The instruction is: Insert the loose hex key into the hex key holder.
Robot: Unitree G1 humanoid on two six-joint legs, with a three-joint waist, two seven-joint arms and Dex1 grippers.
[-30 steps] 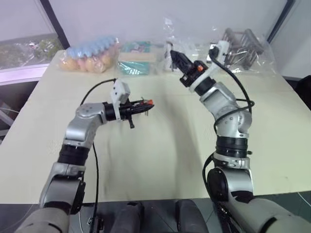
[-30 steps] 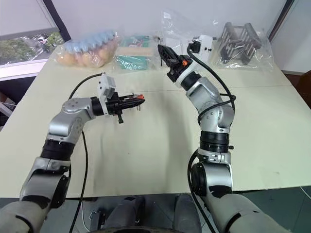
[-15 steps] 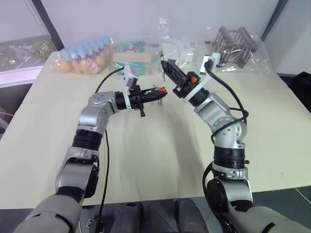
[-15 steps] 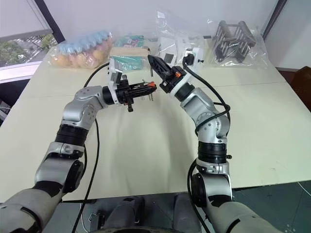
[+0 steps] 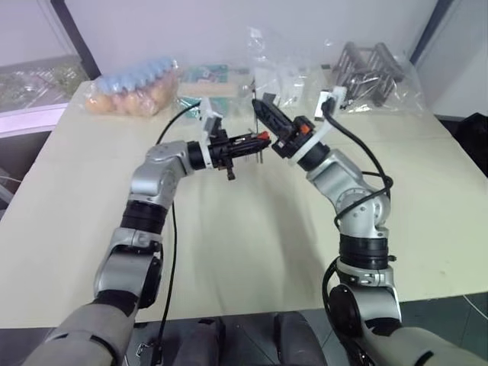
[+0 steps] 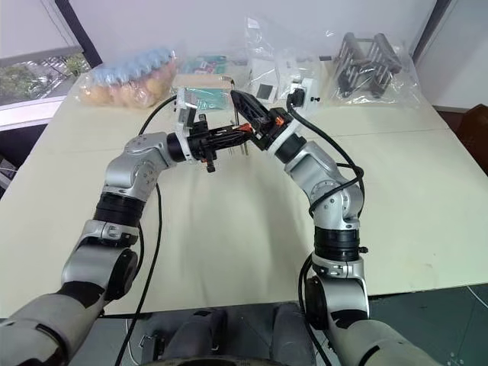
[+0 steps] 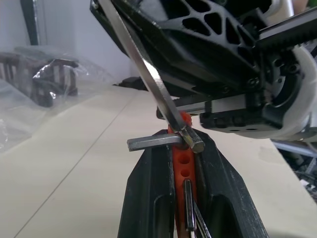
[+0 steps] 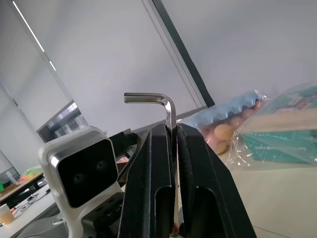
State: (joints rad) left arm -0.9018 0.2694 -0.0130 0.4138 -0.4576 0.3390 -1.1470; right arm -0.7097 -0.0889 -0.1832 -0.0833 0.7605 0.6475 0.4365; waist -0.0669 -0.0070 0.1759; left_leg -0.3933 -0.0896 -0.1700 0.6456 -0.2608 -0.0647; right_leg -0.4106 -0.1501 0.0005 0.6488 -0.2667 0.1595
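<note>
Grey loose hex key (image 8: pixel 167 110) one; red hex key holder (image 7: pixel 182 153) one.

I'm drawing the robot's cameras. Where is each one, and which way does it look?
Head eyes: look down over the table at both arms meeting.
Left wrist: looks along the left gripper, jaws clamping the hex key holder; the right gripper looms ahead.
Right wrist: looks along the right gripper pinching the loose hex key.
Both wrist views share that key.
</note>
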